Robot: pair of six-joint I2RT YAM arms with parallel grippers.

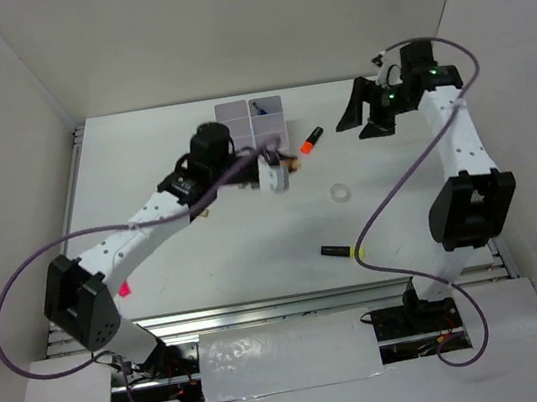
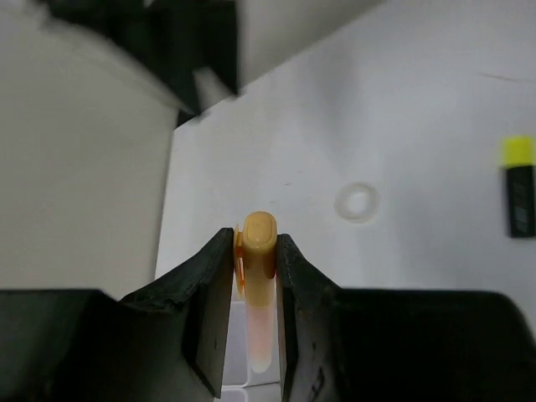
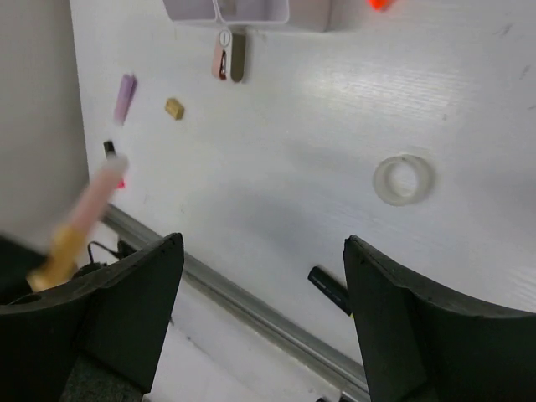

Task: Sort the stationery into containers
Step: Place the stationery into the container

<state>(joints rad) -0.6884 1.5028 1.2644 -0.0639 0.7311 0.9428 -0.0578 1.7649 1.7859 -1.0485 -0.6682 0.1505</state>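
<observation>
My left gripper (image 1: pixel 274 172) hovers just in front of the white bins (image 1: pixel 252 123), shut on a pink pen with a tan cap (image 2: pixel 258 251). My right gripper (image 1: pixel 361 111) is open and empty, raised at the back right; its jaws stand wide apart (image 3: pixel 261 243). On the table lie an orange highlighter (image 1: pixel 311 140), a clear tape ring (image 1: pixel 341 193) and a yellow-and-black highlighter (image 1: pixel 345 250). The right wrist view shows the bins (image 3: pixel 226 10), a pink marker (image 3: pixel 125 97), a tan eraser (image 3: pixel 174 108) and a blurred pink pen (image 3: pixel 84 209).
A blue pen stands in one bin (image 1: pixel 260 109). A pink item (image 1: pixel 122 290) lies by the left arm's base. One small item, pink (image 3: pixel 219 59) and grey (image 3: pixel 238 57), lies against the bins. A metal rail (image 3: pixel 251 306) edges the table's front. White walls enclose the table.
</observation>
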